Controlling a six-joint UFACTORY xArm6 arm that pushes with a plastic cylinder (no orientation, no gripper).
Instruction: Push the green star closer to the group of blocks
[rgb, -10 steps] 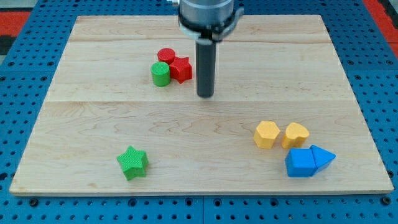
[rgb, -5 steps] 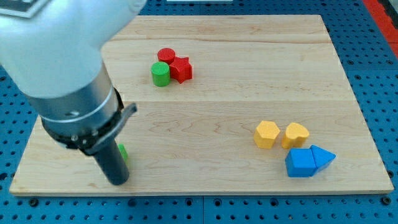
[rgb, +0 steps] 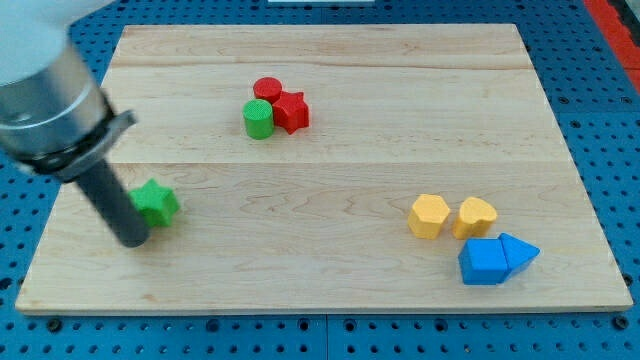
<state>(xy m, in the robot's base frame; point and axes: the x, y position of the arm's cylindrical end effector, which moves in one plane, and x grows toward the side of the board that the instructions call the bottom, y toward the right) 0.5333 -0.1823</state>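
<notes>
Step in hand: pushing the green star (rgb: 155, 203) across the wooden board (rgb: 330, 250) toward a group of blocks; by my judgement the push is barely begun, since the star sits well apart from every cluster.
Green star: near the view's left edge of the board, about mid-height, partly hidden on its left side by the rod.
My tip (rgb: 132, 240): at the star's lower-left, touching it or just beside it; contact cannot be confirmed because the rod covers that edge.
Nearest group: a red cylinder (rgb: 266, 89), a red star (rgb: 291, 111) and a green cylinder (rgb: 258, 119), all touching, toward the view's top, up and to the right of the green star.
Other group: a yellow hexagon-like block (rgb: 429, 215) and a yellow heart-like block (rgb: 476, 216) side by side, with a blue cube-like block (rgb: 484, 262) and a blue triangular block (rgb: 519, 251) just below them, at the view's lower right.
How to do it well: keep my tip behind the star on the side away from the chosen group, so the push line runs through the star's middle; an off-centre contact on one of its points would probably spin it or let it slip past.
Approach: ease off before the star strikes the cluster, so the three blocks are not scattered.
Gripper: none is fitted; the arm ends in a plain rod that holds nothing.
</notes>
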